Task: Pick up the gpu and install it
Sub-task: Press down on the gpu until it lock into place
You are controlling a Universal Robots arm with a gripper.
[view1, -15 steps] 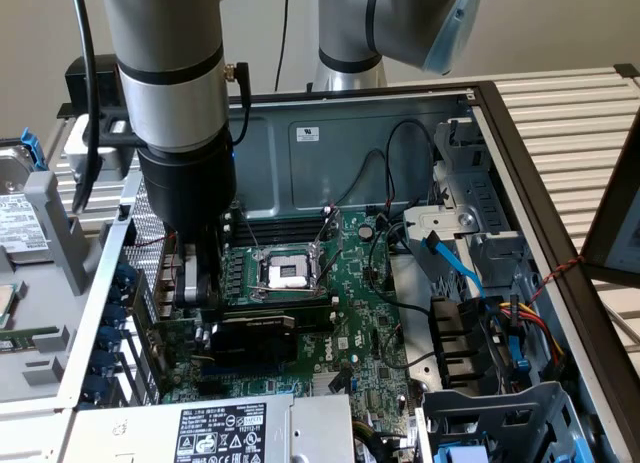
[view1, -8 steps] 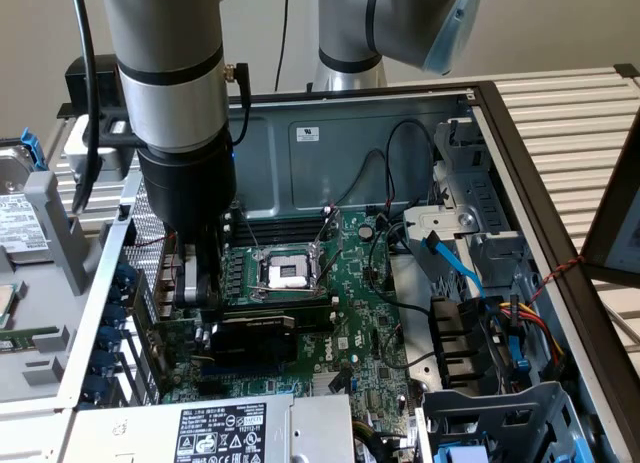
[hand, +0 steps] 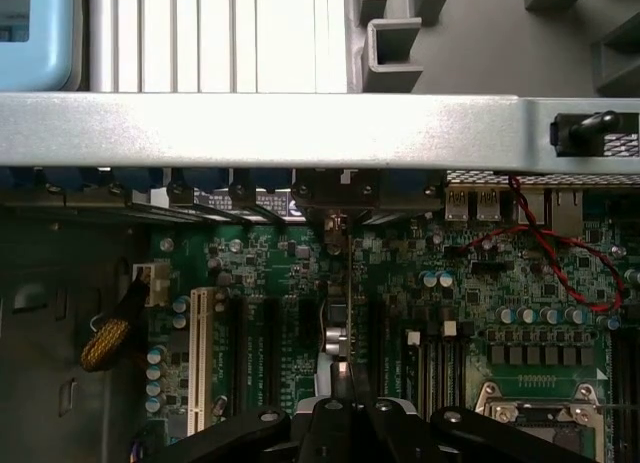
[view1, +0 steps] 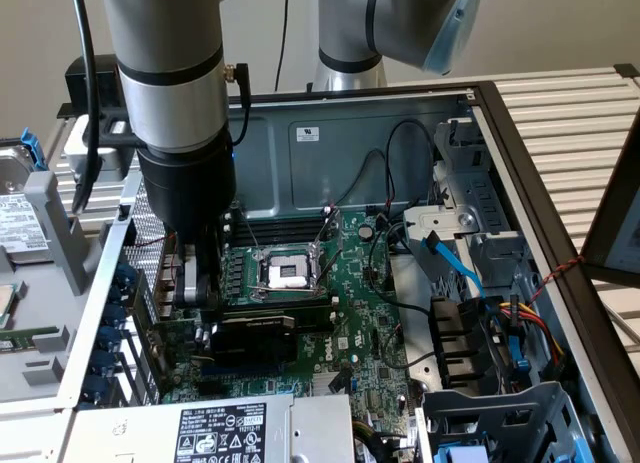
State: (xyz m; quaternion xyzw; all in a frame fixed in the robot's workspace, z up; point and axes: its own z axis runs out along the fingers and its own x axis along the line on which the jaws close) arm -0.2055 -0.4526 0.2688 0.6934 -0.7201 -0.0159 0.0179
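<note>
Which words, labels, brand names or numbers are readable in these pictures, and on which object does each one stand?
Nothing reads with certainty.
White label on the power supply: lines of print and symbols, too small to read.
White sticker on the case back wall: too small to read.
White label on the hard drive: blurred.
White mark on the motherboard: perhaps a logo, not legible.
Lettering on the gpu shroud: too faint.
Wrist view board markings: unreadable.

The arm points straight down (near vertical), its gripper fingers closed together.
</note>
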